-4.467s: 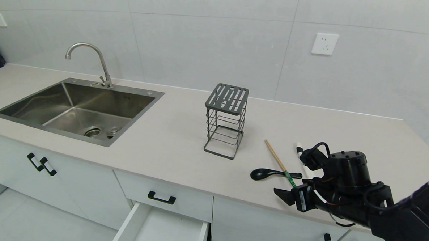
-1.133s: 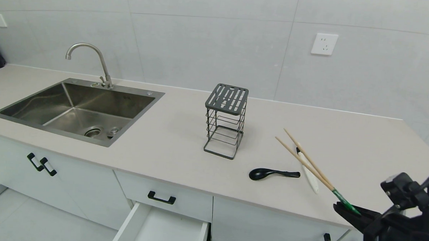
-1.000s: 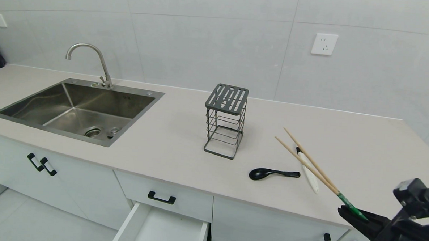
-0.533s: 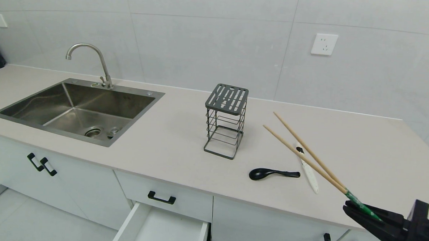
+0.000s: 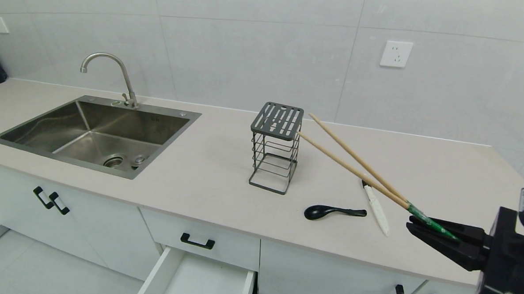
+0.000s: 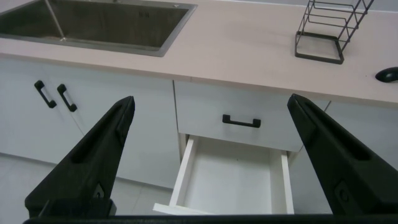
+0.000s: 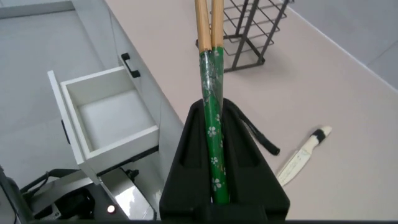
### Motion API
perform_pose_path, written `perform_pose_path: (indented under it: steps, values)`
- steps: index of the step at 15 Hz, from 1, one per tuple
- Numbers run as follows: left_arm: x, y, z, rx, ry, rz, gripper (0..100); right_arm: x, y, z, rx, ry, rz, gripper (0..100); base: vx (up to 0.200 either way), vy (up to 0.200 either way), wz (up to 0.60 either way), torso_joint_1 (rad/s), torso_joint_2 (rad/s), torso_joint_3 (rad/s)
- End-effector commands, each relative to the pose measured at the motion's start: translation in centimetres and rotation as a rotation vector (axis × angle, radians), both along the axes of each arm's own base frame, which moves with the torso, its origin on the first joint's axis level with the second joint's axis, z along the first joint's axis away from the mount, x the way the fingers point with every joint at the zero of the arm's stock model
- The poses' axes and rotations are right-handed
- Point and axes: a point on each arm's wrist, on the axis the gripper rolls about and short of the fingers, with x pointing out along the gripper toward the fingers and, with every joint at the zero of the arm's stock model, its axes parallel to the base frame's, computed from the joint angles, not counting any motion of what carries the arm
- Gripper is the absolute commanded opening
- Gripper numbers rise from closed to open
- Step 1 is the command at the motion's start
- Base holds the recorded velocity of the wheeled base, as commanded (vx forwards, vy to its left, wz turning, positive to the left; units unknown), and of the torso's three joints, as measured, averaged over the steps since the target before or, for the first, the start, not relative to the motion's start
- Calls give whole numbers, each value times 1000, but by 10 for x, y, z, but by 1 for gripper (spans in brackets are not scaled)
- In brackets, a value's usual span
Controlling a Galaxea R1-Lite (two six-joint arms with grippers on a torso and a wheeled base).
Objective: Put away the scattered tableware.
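Right now the right gripper (image 5: 417,226) is clamped on two chopsticks (image 5: 354,162) by their green, flower-printed ends. They slant up over the counter (image 5: 207,175), tips just beside the top of the one wire rack (image 5: 277,117). Beneath them lie one black spoon (image 5: 334,210) and one white knife (image 5: 375,208), close together. The left gripper (image 6: 211,102) has its fingers wide apart, with the open drawer (image 6: 233,174) showing between them.

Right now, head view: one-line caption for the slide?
Right gripper holds a pair of chopsticks angled toward the wire rack; black spoon and white utensil lie on the counter.
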Motion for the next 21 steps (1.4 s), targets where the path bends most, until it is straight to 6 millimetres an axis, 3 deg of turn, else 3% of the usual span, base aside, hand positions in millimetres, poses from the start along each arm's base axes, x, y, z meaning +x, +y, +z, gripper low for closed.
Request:
perform_pose_path:
  steps: [1, 15, 19, 21]
  values:
    - [0, 0, 0, 0, 1, 0, 100, -1, 11, 4, -2, -10, 52, 0, 0, 0, 0, 0, 0, 0]
    - [0, 0, 0, 0, 1, 0, 100, 0, 36, -1, -27, 30, 181, 0, 0, 0, 0, 0, 0, 0]
    - [0, 0, 0, 0, 1, 0, 100, 21, 73, 2, -40, 48, 256, 0, 0, 0, 0, 0, 0, 0]
    - [0, 0, 0, 0, 1, 0, 100, 19, 83, -3, -52, 67, 290, 0, 0, 0, 0, 0, 0, 0]
